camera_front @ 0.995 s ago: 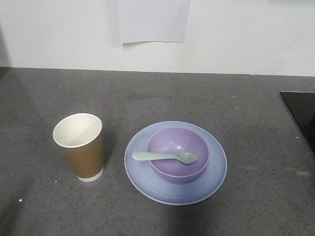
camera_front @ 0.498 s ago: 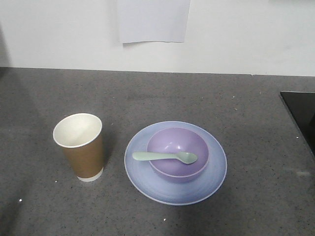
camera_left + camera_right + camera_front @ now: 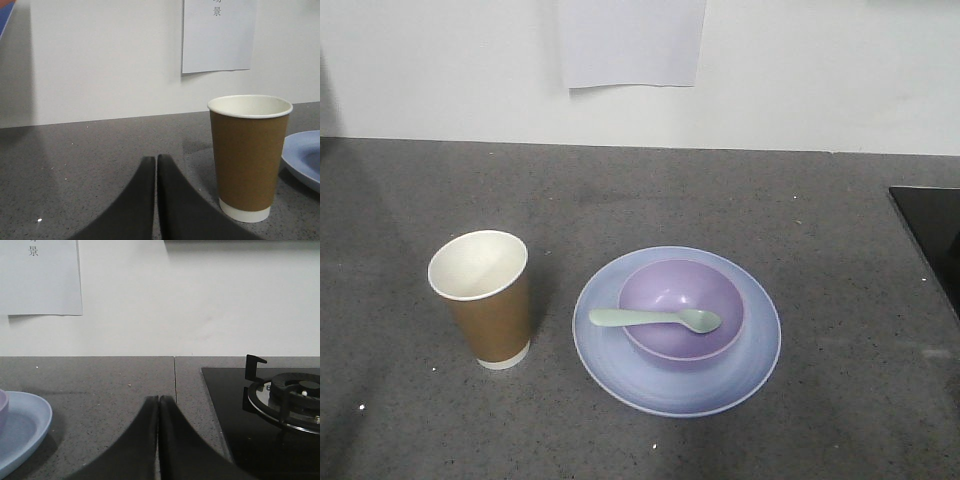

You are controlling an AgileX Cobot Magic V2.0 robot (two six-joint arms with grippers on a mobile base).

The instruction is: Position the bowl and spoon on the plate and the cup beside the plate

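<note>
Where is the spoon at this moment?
In the front view, the spoon lies across the bowl on the plate, right of the cup.

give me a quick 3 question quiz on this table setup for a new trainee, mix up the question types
1. True or false: the spoon lies across the bowl, its scoop end toward the right of the front view.
2. Multiple choice: where does the cup stand? A) on the plate B) upright on the counter, left of the plate and apart from it C) tipped over beside the stove
3. Fill in: both the left claw and the right claw are ____ and hold nothing.

Key
1. True
2. B
3. shut
</note>
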